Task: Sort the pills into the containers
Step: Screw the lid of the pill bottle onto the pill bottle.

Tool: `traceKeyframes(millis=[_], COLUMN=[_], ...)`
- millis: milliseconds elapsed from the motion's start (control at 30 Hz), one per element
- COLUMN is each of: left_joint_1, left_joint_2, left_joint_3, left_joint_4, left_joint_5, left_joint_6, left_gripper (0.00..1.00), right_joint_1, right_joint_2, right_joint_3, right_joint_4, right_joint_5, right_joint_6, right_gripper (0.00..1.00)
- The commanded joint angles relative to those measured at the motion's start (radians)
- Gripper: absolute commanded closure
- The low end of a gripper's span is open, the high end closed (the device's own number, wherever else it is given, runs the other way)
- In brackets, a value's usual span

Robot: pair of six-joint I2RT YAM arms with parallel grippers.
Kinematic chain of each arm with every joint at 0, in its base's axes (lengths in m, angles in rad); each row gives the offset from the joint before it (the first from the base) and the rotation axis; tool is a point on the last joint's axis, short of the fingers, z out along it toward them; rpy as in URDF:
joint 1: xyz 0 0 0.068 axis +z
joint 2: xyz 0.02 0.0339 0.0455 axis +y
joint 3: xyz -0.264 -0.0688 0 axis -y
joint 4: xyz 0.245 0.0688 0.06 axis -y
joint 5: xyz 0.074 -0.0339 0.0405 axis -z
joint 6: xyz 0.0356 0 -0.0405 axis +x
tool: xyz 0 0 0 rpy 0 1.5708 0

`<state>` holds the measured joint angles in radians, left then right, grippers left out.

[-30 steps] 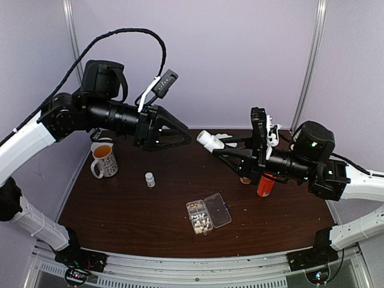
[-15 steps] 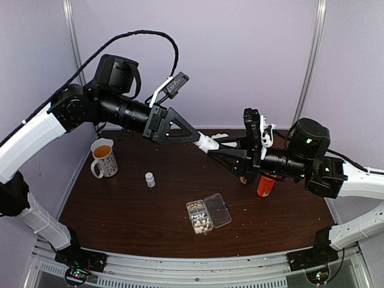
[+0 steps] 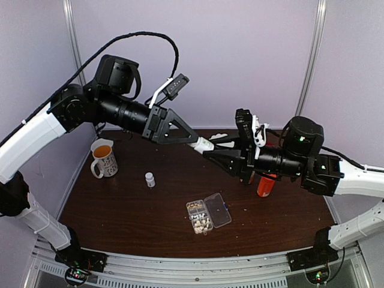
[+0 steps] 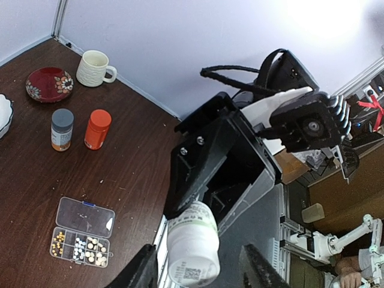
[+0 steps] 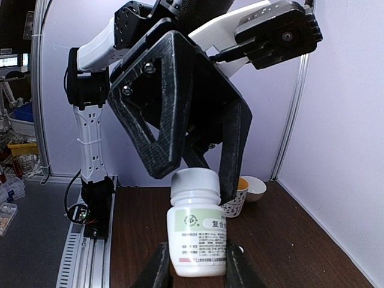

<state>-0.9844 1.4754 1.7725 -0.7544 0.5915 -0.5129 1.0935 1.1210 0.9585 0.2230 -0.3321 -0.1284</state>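
Observation:
High over the table, my right gripper point(image 3: 211, 153) point(image 5: 197, 258) is shut on the base of a white bottle point(image 3: 204, 144) point(image 5: 198, 231) with a green label. My left gripper point(image 3: 198, 143) point(image 4: 198, 264) straddles the bottle's point(image 4: 192, 246) cap end, open, with a gap showing on each side in the left wrist view. The clear organiser box point(image 3: 209, 213) point(image 4: 81, 237) lies flat on the table with its lid folded open. Pale pills point(image 3: 200, 217) point(image 4: 84, 249) fill its small containers.
At the left stands a patterned mug point(image 3: 104, 159) with an orange inside, with a tiny white bottle point(image 3: 150, 179) near it. An orange bottle point(image 3: 264, 185) point(image 4: 97, 128) stands under my right arm. A grey-capped bottle point(image 4: 62, 128), a red plate point(image 4: 49, 84) and a cream mug point(image 4: 96, 68) sit further back.
My left gripper turned slightly at the bottle's cap and its jaws have narrowed around it. My right arm carried the bottle slightly left toward it.

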Motion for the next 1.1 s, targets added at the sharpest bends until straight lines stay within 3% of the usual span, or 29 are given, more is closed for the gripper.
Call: traceKeyframes(millis=[0,300,467,667,767,1067], left_joint_1=[0.001,0.001,0.002,-0.003,-0.021,-0.06], left_joint_2=[-0.013,-0.01,-0.01,-0.014,-0.022,-0.102], left_joint_3=[-0.003,-0.015,-0.025,-0.039,-0.053,-0.181], left_joint_4=[0.02,0.02,0.019,0.02,0.021,0.091], left_joint_5=[0.016,0.029,0.033,0.039,0.044,0.044], left_joint_6=[0.011,0.02,0.027,0.101,0.205,0.695], left_gripper=[0.54,0.72,0.73,0.85,0.86,0.87], right_joint_1=[0.005,0.005,0.005,0.002,-0.006,-0.051], right_joint_2=[0.0,0.005,0.008,0.014,0.029,0.041], right_joint_3=[0.024,0.026,0.028,0.041,0.067,0.113], right_joint_4=[0.005,0.004,0.001,-0.005,-0.016,-0.003], right_joint_5=[0.013,0.027,0.028,-0.002,-0.063,-0.307], right_joint_6=[-0.001,0.016,0.025,0.076,0.127,0.37], right_gripper=[1.0,1.0,1.0,1.0,1.0,1.0])
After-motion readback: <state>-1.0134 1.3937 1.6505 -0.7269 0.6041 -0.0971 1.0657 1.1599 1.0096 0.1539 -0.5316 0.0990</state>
